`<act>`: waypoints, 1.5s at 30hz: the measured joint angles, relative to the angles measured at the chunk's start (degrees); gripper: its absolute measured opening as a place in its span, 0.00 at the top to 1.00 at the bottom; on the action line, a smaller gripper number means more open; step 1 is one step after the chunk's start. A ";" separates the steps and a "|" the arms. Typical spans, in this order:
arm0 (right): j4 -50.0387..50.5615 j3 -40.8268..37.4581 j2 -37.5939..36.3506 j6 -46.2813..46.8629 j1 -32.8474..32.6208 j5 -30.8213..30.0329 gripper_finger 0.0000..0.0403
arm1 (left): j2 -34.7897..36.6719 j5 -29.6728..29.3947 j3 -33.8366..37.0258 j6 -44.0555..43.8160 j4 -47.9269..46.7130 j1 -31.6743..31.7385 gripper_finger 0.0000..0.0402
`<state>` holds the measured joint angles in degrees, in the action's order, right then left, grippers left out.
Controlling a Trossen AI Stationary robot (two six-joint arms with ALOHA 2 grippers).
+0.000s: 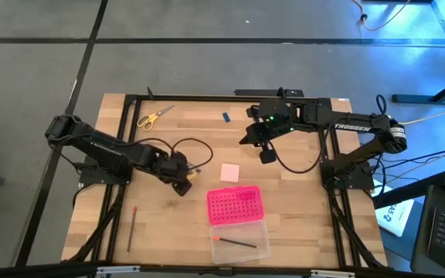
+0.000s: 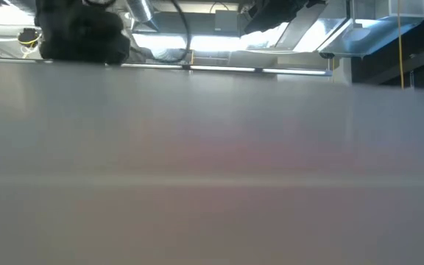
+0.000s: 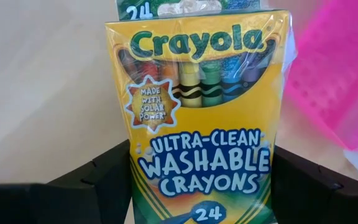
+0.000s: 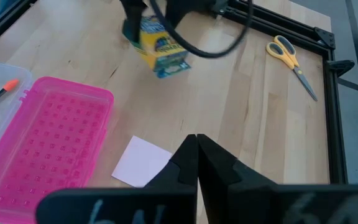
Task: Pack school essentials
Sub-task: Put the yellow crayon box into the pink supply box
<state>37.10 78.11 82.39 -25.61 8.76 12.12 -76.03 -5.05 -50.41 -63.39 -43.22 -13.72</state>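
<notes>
Crayons [image 3: 197,118] are what we are packing at this step: we are holding the yellow box in our left gripper [image 1: 182,176], well above the table beside the open pink case [image 1: 235,206]. In the left wrist view our two fingers [image 3: 107,180] are pinching the box by its sides, lower end down between them, with the pink lid showing close by. We judge the carry as under way, the placing not yet done. Next we are needing to bring the box over the clear half [image 1: 242,241], where a pen [image 1: 234,242] is already lying, and lower it flat before letting go.

Our right gripper [image 4: 196,149] is waiting above the pink pad [image 4: 143,162], fingers pressed together and holding nothing. Scissors [image 1: 154,116], a blue piece [image 1: 226,117] and a pencil [image 1: 132,228] are lying loose on the table [image 1: 300,201], well apart.
</notes>
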 joint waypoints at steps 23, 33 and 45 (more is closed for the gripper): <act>12.70 0.00 -0.37 6.53 -1.78 3.76 0.99 | 0.01 -3.26 -0.77 -7.07 0.43 -10.22 0.28; 36.28 -0.69 -0.37 19.24 -9.95 6.08 0.99 | 0.02 -3.28 -0.79 -8.27 0.44 -12.00 0.28; 19.72 -18.35 -0.28 27.82 -18.36 7.28 0.99 | 0.02 -3.26 -0.79 -8.06 0.48 -11.98 0.28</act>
<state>56.82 59.75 82.11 2.22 -9.60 19.39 -76.01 -8.30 -51.20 -71.45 -42.74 -25.69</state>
